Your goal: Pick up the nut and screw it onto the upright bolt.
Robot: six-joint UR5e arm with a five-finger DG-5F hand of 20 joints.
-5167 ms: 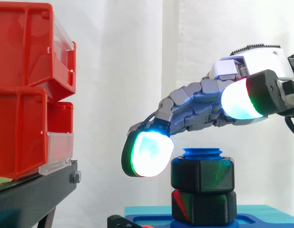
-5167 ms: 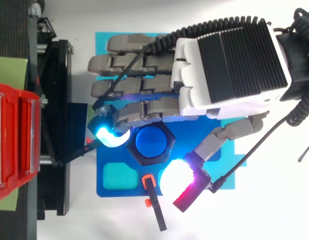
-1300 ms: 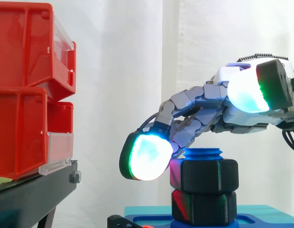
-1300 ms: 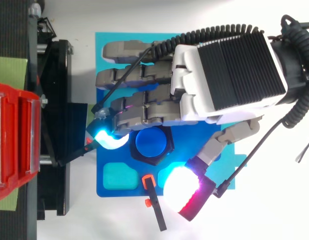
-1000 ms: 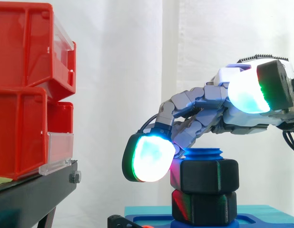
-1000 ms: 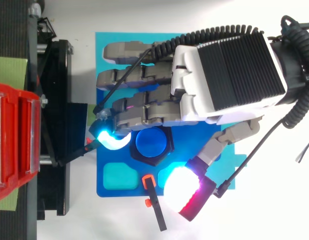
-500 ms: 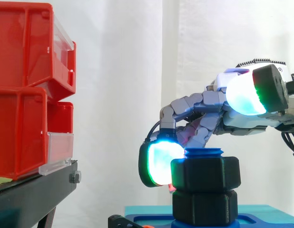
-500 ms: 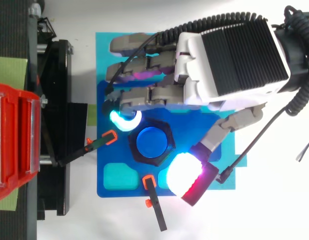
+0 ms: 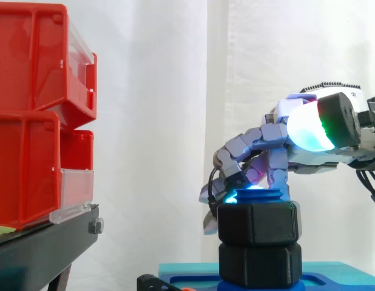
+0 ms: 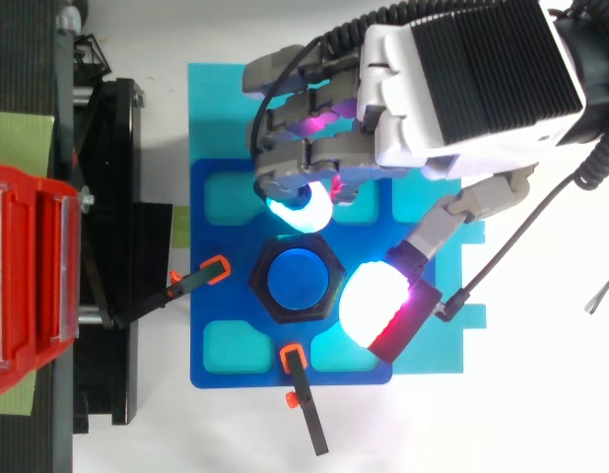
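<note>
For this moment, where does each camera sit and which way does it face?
Side view: beside the work at about its height, looking level across the black nut on the blue bolt, with the red bins at the left; the hand shows at the right edge.
Top view: above the work, looking down on the blue base plate; the hand's back shows at the upper right.
Shared: nut, bolt, bins and hand.

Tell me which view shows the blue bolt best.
The top view: the bolt shows as a full blue disc inside the black nut. The side view shows its threaded tip above the nut.
</note>
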